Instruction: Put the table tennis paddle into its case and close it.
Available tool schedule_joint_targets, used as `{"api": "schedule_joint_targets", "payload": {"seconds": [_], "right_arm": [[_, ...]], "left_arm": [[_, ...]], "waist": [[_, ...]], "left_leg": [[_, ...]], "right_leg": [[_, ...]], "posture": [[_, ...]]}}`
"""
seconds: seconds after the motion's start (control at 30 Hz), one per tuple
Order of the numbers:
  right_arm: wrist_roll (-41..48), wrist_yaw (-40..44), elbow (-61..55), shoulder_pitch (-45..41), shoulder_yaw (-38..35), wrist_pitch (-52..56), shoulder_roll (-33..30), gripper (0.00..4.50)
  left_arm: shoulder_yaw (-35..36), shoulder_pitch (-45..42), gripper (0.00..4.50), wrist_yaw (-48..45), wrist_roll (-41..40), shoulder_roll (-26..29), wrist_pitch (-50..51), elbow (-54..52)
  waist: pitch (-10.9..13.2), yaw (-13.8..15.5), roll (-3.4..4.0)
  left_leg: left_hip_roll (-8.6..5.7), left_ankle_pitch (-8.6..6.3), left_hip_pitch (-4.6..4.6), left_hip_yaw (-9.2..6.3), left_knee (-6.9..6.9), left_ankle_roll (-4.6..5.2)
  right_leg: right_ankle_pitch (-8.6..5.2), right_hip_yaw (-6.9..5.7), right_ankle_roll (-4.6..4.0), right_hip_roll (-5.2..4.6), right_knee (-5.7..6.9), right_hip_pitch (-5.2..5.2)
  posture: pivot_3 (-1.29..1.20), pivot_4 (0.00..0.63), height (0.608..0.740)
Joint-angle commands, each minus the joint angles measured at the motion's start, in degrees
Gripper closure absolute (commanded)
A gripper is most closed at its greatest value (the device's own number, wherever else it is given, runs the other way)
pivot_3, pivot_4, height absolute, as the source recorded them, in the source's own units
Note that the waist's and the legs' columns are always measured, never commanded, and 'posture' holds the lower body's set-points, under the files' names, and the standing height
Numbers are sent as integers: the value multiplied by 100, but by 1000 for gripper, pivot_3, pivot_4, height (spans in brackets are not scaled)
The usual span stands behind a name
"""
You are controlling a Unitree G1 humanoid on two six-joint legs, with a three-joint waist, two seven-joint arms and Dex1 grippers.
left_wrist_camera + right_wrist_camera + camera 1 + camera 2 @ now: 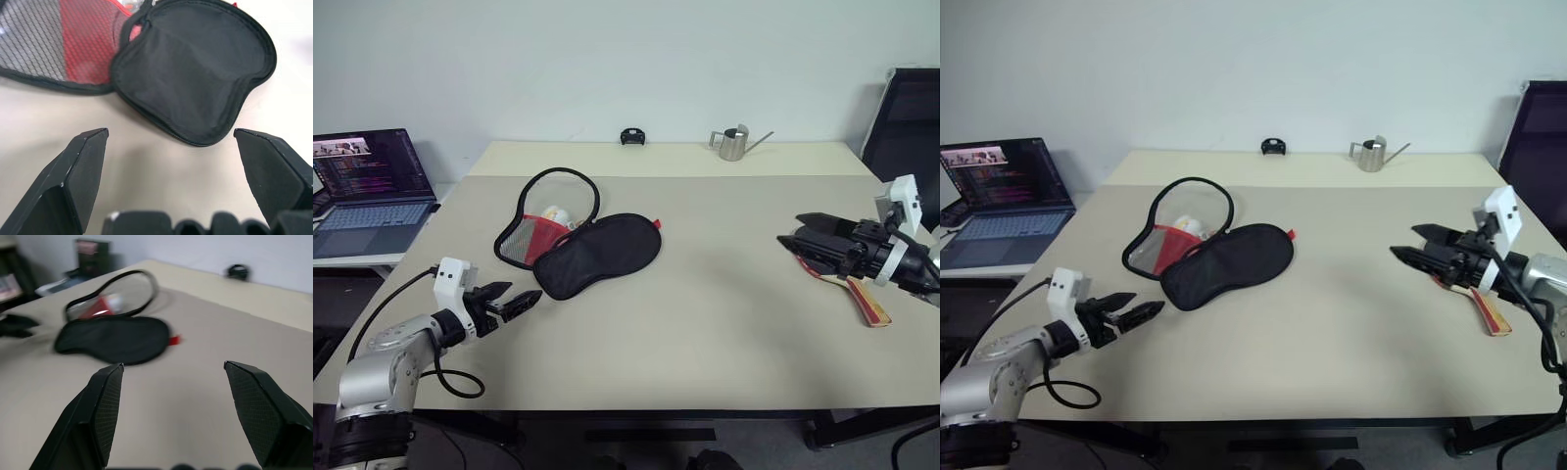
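1. Laptop (367, 191) on a side desk beyond the counter's (705, 323) left edge, screen lit.
2. Left gripper (514, 302) low over the counter's near left, fingers spread, nothing held, pointing at the case.
3. Case (592, 253) lies unzipped left of centre, mesh-and-red half flipped open.
4. Small metal watering can (734, 143) at the far edge.
5. Right gripper (1420, 247) open, empty, above the counter; table tennis paddle (862, 294) lies flat beneath it near the right edge.

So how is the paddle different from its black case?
The case lies open mid-table, soft black fabric with a red mesh flap; the paddle lies near the table's right edge, flat and stiff, its wooden handle showing. The case is in plain sight; the right gripper partly hides the paddle. Both rest on the table.
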Motion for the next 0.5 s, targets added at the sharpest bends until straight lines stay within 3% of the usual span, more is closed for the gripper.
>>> {"api": "schedule_joint_targets", "payload": {"seconds": [0.03, 0.5], "right_arm": [[121, 255, -353, -191, 158, 38, -208, 913], [57, 133, -387, -290, 313, 15, -106, 913]], "left_arm": [[118, -177, 0, -23, -341, -24, 374, -153], [194, -812, 0, 678, -560, -614, 994, 548]], "waist": [[4, 1, -6], [29, 27, -50]], "left_leg": [[0, 0, 0, 0, 0, 0], [0, 0, -3, -4, -1, -1]], "right_leg": [[0, -1, 0, 0, 0, 0], [0, -6, 0, -2, -4, -1]], "posture": [[0, 150, 740], [0, 150, 740]]}}
